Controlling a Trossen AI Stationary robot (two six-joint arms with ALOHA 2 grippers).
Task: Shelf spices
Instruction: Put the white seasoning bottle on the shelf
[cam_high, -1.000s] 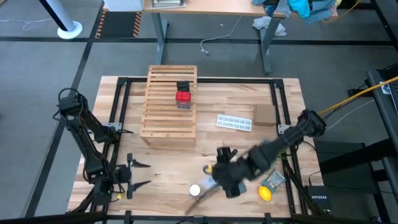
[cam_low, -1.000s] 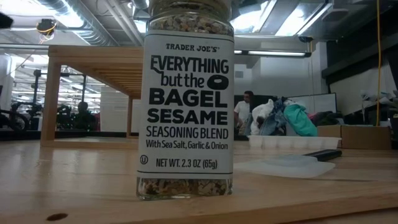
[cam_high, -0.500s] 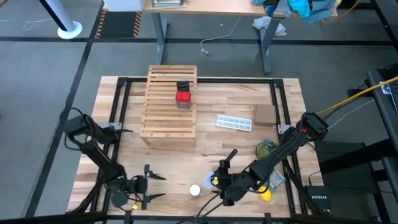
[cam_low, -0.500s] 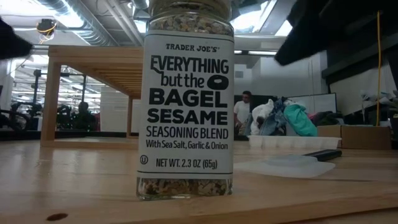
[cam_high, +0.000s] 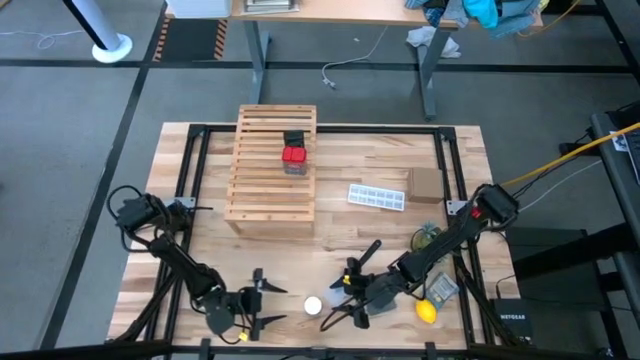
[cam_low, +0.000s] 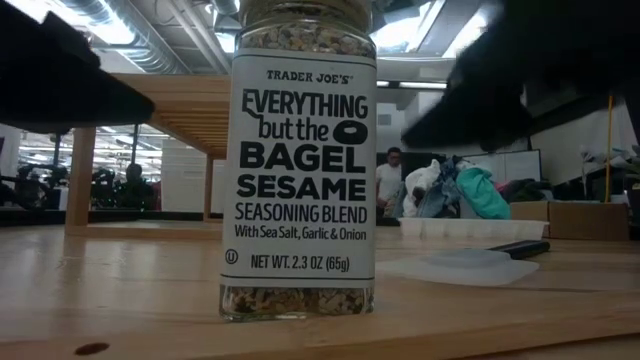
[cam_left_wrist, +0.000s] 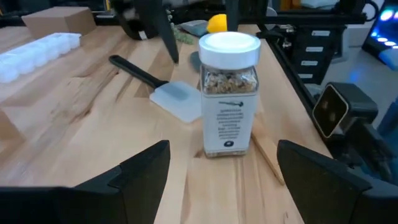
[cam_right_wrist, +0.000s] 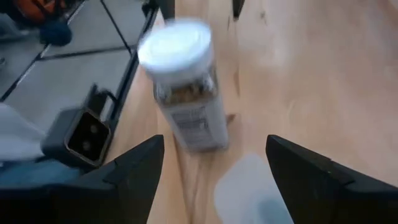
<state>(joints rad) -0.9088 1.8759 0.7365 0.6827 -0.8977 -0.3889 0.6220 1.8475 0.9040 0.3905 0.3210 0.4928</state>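
The clear spice jar (cam_high: 313, 306) with a white round lid stands upright on its base near the table's front edge; it fills the low view (cam_low: 300, 160). My left gripper (cam_high: 266, 304) is open just left of it, its fingers pointing at the jar (cam_left_wrist: 228, 93) without touching it. My right gripper (cam_high: 338, 304) is open just right of the jar (cam_right_wrist: 186, 93), also apart from it. The red spice (cam_high: 294, 155) and the black spice (cam_high: 294, 139) stand on top of the wooden slatted shelf (cam_high: 262, 170) at the back, just left of centre.
A spatula with a black handle (cam_high: 366, 253) and a pale blade (cam_left_wrist: 177, 99) lies beside the jar. A white ice-cube tray (cam_high: 378, 196), a cardboard box (cam_high: 425, 183), a lemon (cam_high: 427, 312) and a packet (cam_high: 441, 288) lie on the right half.
My left gripper has travelled along the front edge toward the table's right and sunk, closing in on the jar. My right gripper has come down steeply and tipped forward, ending low beside the jar. The jar has not moved.
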